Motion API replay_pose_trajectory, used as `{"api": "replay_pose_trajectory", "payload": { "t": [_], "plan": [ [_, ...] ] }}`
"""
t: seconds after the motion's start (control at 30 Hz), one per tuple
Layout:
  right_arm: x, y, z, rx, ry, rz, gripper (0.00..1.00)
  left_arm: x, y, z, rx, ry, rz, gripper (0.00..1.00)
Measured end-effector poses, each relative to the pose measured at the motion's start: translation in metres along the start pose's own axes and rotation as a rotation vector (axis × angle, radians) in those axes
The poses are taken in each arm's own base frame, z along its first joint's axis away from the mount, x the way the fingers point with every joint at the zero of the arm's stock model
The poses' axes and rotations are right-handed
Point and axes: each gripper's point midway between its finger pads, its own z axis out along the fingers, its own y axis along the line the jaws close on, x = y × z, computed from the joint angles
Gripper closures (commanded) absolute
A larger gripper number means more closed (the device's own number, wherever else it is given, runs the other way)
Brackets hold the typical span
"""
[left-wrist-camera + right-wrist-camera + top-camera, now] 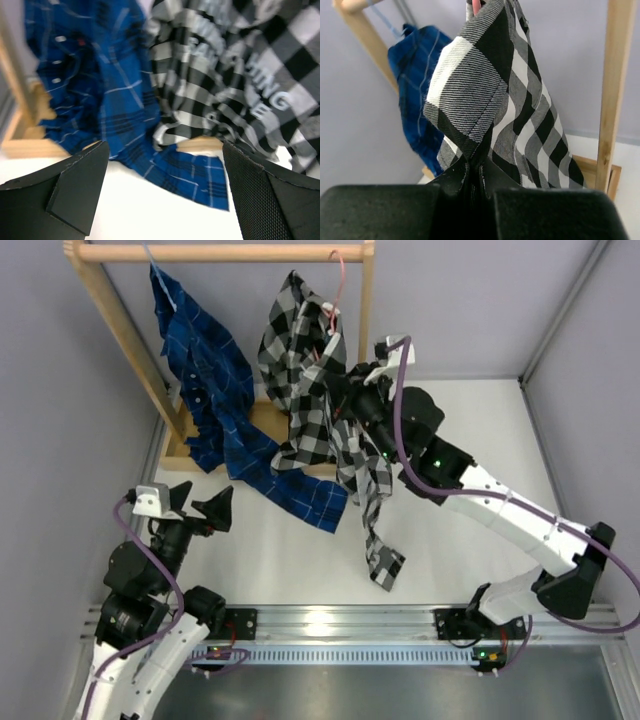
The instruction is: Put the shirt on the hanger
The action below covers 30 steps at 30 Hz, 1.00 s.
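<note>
**Top external view:** The shirt (pixel 305 380) hangs bunched from the hanger (pixel 341 280), whose hook sits over the rail of the wooden rack (pixel 220 252). One long tail trails down onto the bench (pixel 470 430). The right jaws are buried in the checked cloth near the rack's right post, so their state cannot be read from here. The left jaws stand spread and hold nothing, low on the left and well apart from the shirt. A dark blue plaid shirt (pixel 215 390) hangs beside it, and the two hems overlap on the bench.

**Left wrist view:** Two black fingers (pixel 75 185) stand wide apart with nothing between them. Beyond them the shirt (pixel 240 75) shows its white lettering (pixel 262 90), which no other view shows. The blue plaid shirt (pixel 100 75) lies against its left edge, above the rack's wooden base (pixel 30 145). The hanger is out of sight here.

**Right wrist view:** The right jaws are pressed together on a fold of the shirt (pixel 485 100), a grip only this camera shows. A sliver of the hanger (pixel 476 5) shows at the top edge.

Whether the wire sits inside both shoulders cannot be told from any view.

The likely risks:
- A pull on the pinched fold could drag the cloth off the wire or swing the hook off the rail.
- On release, the weight of the trailing tail could slide the shirt down.
- The overlapping blue hem could snag it.
</note>
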Motion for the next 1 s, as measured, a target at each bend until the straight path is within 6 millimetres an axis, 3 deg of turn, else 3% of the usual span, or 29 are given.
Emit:
{"api": "replay_pose_trajectory", "payload": {
  "t": [0.17,0.43,0.7,0.97,1.0],
  "plan": [
    [-0.006,-0.008,0.025,0.125,-0.028,0.088,1.00,-0.003,0.025,-0.001,-0.142,-0.020,-0.016,0.02],
    [-0.010,0.003,0.075,0.193,-0.033,0.097,1.00,-0.004,0.033,-0.002,-0.190,-0.030,-0.028,0.02],
    [0.006,-0.003,0.110,0.210,0.001,0.088,1.00,-0.005,0.040,-0.003,-0.237,-0.036,-0.042,0.02],
    [0.061,-0.016,0.114,0.218,0.085,0.099,1.00,0.008,0.078,-0.006,-0.462,0.002,-0.051,0.02],
    [0.064,-0.017,0.115,0.213,0.083,0.104,0.83,0.008,0.083,-0.008,-0.489,0.002,-0.053,0.02]
  ]
}}
